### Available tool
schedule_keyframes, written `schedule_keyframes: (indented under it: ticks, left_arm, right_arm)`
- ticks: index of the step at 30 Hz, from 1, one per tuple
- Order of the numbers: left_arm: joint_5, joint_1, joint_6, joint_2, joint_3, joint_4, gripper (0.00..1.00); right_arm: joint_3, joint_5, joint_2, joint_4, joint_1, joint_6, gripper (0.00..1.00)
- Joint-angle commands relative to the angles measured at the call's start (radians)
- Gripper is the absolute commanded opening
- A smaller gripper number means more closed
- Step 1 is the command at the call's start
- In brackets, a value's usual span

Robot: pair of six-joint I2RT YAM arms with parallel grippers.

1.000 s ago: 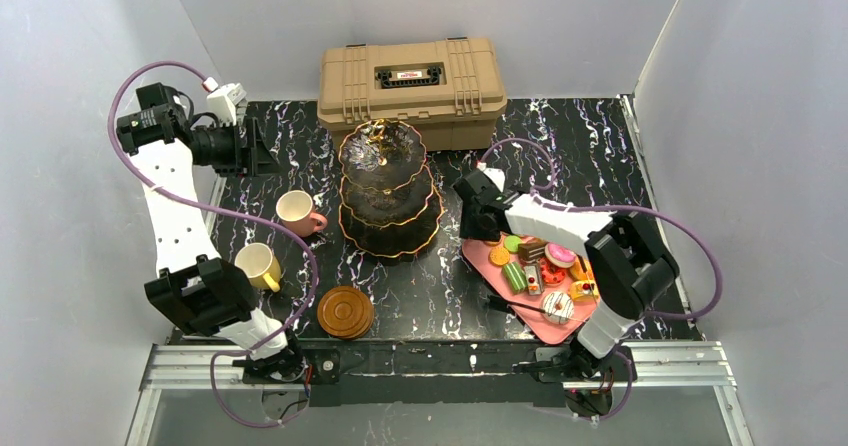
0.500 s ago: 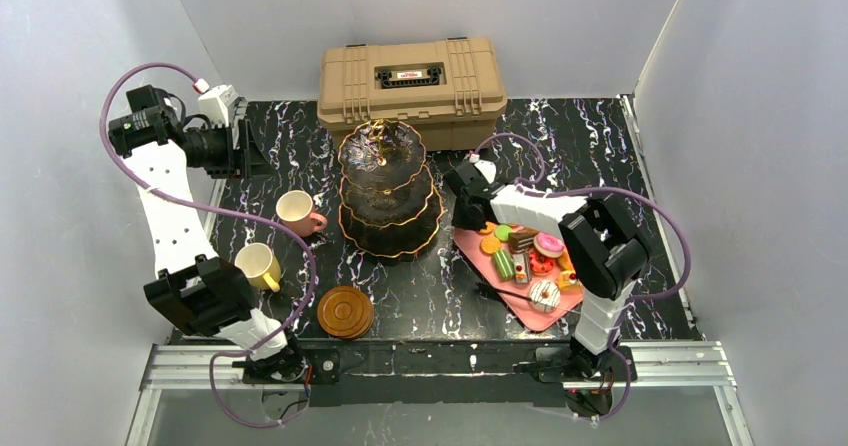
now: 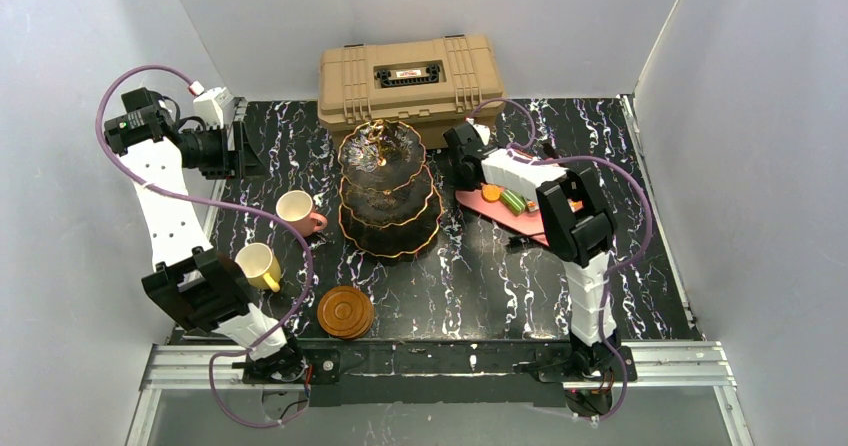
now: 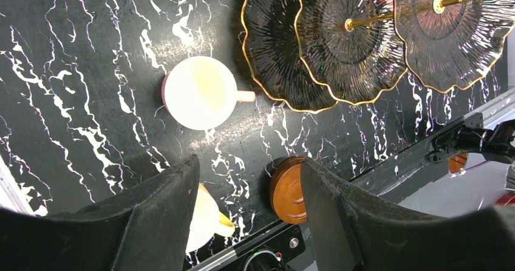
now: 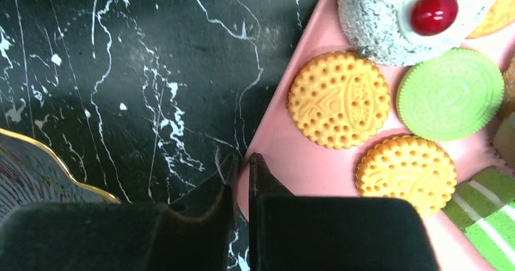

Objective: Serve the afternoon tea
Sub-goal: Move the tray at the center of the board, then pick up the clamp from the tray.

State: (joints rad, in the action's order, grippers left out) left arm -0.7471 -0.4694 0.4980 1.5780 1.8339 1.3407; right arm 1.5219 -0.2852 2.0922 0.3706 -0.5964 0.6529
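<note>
Right tool [image 5: 242,163] has closed on the rim of the pink tray [image 5: 291,174] and dragged it, perhaps lifted, beside the stand [image 3: 388,191] for loading — left tool [image 4: 249,163] open, empty.

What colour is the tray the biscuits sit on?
Pink; the tray shows best in the right wrist view.

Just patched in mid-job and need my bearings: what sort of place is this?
Likely a lab test booth, not a tearoom: plain white walls box in a marble-look table, a metal rail runs along its near edge, and a toolbox sits behind the cake stand.
</note>
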Motion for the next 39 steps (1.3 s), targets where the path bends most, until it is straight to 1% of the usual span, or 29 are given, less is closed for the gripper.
schedule_keyframes:
  ticks: [1,5,9,10,11,15,16,17,19,22,24,25,27,29,32,35,39]
  left_arm:
    - [-0.017,-0.01,0.02,-0.002,0.032,0.032,0.6]
    - [-0.027,-0.01,0.022,-0.003,0.025,0.033,0.6]
    - [-0.031,-0.009,0.024,-0.006,0.02,0.034,0.6]
    - [-0.032,-0.01,0.024,-0.006,0.021,0.034,0.6]
    - [-0.033,-0.01,0.022,-0.008,0.024,0.035,0.6]
    - [-0.048,-0.01,0.017,-0.01,0.032,0.041,0.6]
    - [-0.051,-0.009,0.015,-0.01,0.035,0.043,0.6]
    - [-0.054,-0.009,0.014,-0.009,0.038,0.045,0.6]
    - [-0.057,-0.011,0.017,-0.012,0.042,0.05,0.6]
    - [-0.061,-0.01,0.02,-0.013,0.043,0.053,0.6]
    - [-0.069,-0.009,0.018,-0.008,0.046,0.057,0.6]
    - [-0.075,-0.009,0.017,-0.005,0.046,0.059,0.6]
    - [-0.084,-0.009,0.011,0.001,0.053,0.063,0.6]
    - [-0.09,-0.009,0.01,0.008,0.058,0.067,0.6]
    - [-0.096,-0.01,0.013,0.014,0.057,0.068,0.6]
    - [-0.104,-0.01,0.005,0.026,0.058,0.068,0.6]
    - [-0.113,-0.009,0.002,0.034,0.06,0.069,0.6]
  right_arm:
    - [0.075,0.008,0.062,0.013,-0.002,0.004,0.12]
    - [0.056,0.007,0.026,-0.011,-0.011,0.05,0.13]
    - [0.08,-0.007,-0.059,0.005,-0.011,0.032,0.27]
    - [0.1,-0.016,-0.082,0.023,-0.008,0.016,0.31]
    - [0.125,-0.016,-0.104,0.043,0.0,-0.005,0.38]
    - [0.216,0.049,-0.189,0.111,0.069,-0.077,0.67]
    - [0.227,0.051,-0.215,0.132,0.092,-0.098,0.72]
    - [0.219,0.048,-0.244,0.143,0.118,-0.125,0.74]
    - [0.172,0.027,-0.311,0.157,0.187,-0.185,0.76]
    - [0.027,-0.012,-0.425,0.129,0.316,-0.266,0.77]
    - [-0.104,0.034,-0.506,0.052,0.395,-0.34,0.77]
    - [-0.177,0.054,-0.563,-0.025,0.422,-0.374,0.77]
    - [-0.293,0.056,-0.615,-0.1,0.46,-0.443,0.77]
    - [-0.363,0.039,-0.658,-0.143,0.482,-0.506,0.79]
    - [-0.377,0.054,-0.65,-0.115,0.517,-0.57,0.81]
    - [-0.382,0.138,-0.632,-0.104,0.553,-0.607,0.79]
    - [-0.379,0.207,-0.569,-0.111,0.583,-0.643,0.66]
